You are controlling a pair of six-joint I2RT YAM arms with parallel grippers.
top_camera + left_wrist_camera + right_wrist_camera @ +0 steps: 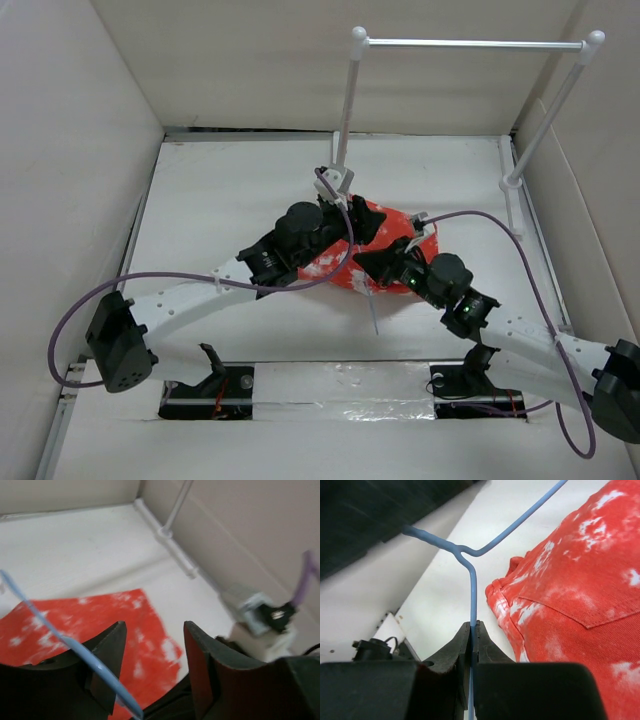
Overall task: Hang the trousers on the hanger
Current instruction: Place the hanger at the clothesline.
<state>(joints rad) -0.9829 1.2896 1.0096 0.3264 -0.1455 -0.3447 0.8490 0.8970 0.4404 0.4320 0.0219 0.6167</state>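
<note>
Hanger (472,587) wire pinched in right gripper (474,628) | left gripper (154,630) parted — trousers (570,605) on table (220,190)

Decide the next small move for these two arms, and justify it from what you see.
Probably ease the open left pincer clear of the hanger: the right pincer is shut on its wire arm, and the trousers lie bulging beneath, not yet hung.

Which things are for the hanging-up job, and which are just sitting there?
For the job: trousers, hanger, right fingers pinching the hanger's wire.
Just there: white rack with metal bar, purple cables.
</note>
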